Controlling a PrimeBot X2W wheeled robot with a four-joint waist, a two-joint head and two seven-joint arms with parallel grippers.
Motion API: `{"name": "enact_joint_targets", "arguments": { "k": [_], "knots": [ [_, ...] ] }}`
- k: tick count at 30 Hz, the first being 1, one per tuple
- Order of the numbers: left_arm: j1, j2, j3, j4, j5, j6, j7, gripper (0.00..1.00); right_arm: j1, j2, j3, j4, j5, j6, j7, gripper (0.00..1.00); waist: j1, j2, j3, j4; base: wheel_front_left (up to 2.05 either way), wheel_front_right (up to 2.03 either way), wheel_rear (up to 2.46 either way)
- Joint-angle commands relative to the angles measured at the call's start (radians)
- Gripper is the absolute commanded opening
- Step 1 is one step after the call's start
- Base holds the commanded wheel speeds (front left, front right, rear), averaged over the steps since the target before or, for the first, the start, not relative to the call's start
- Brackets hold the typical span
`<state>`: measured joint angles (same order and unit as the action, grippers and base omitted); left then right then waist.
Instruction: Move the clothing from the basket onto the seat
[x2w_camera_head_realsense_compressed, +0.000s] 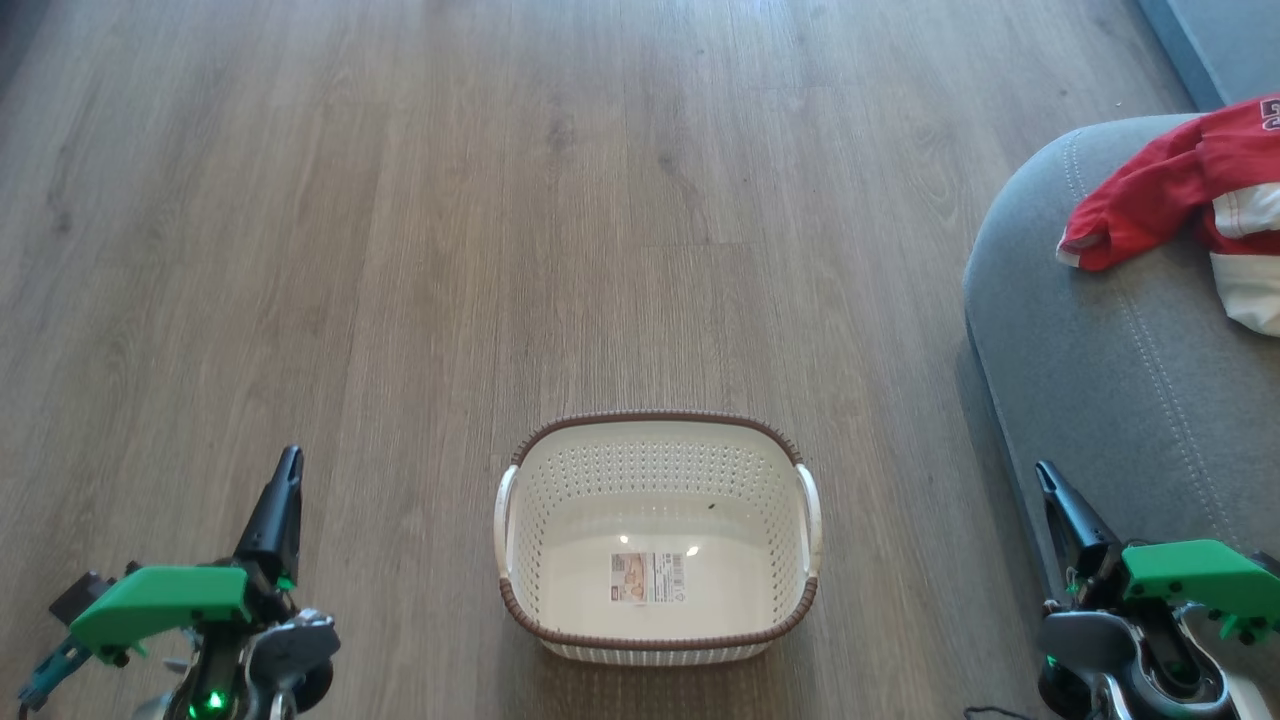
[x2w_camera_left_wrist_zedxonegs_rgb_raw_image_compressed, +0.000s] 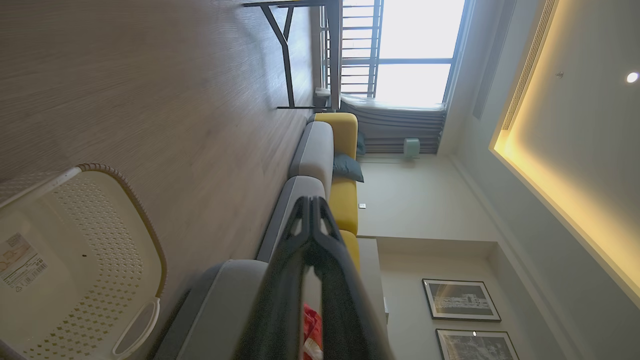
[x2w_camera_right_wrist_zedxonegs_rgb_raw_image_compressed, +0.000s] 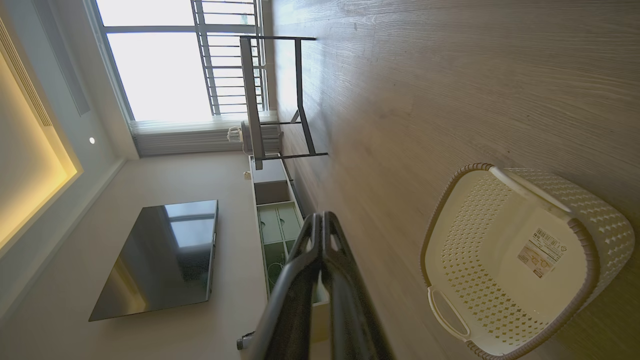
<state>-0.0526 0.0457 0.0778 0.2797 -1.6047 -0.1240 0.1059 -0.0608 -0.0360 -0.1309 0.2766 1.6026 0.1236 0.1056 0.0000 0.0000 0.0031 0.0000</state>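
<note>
**I Am in a Living Room at Home**

I see a long grey and yellow sofa (x2w_camera_left_wrist_zedxonegs_rgb_raw_image_compressed: 316, 152), a big flat TV (x2w_camera_right_wrist_zedxonegs_rgb_raw_image_compressed: 160, 257) on the wall, framed pictures (x2w_camera_left_wrist_zedxonegs_rgb_raw_image_compressed: 460, 299), a bright window (x2w_camera_right_wrist_zedxonegs_rgb_raw_image_compressed: 160, 60) with curtains (x2w_camera_left_wrist_zedxonegs_rgb_raw_image_compressed: 400, 125), a wooden floor (x2w_camera_head_realsense_compressed: 400, 250) and a laundry basket (x2w_camera_head_realsense_compressed: 655, 465).

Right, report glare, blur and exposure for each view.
Head view: sharp, two small glints on the floor of the cream perforated plastic basket. Left wrist view: tall barred window blown out white, warm yellow ceiling strip light glowing. Right wrist view: window overexposed, mirrored in the black wall screen.
</note>
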Motion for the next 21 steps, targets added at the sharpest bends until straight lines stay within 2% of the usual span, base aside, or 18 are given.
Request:
{"name": "enact_joint_targets", "arguments": {
  "k": [1, 21],
  "knots": [
    [-0.056, 0.004, 0.036, -0.034, -0.004, -0.007, 0.008, 0.0, -0.047, -0.014, 0.017, -0.032, 0.006, 0.007, 0.008, 0.0, 0.0, 0.0, 0.0, 0.0, 0.0, 0.0, 0.0],
    [-0.056, 0.004, 0.036, -0.034, -0.004, -0.007, 0.007, 0.0, -0.047, -0.014, 0.017, -0.032, 0.006, 0.007, 0.008, 0.0, 0.0, 0.0, 0.0, 0.0, 0.0, 0.0, 0.0]
  ]
}}
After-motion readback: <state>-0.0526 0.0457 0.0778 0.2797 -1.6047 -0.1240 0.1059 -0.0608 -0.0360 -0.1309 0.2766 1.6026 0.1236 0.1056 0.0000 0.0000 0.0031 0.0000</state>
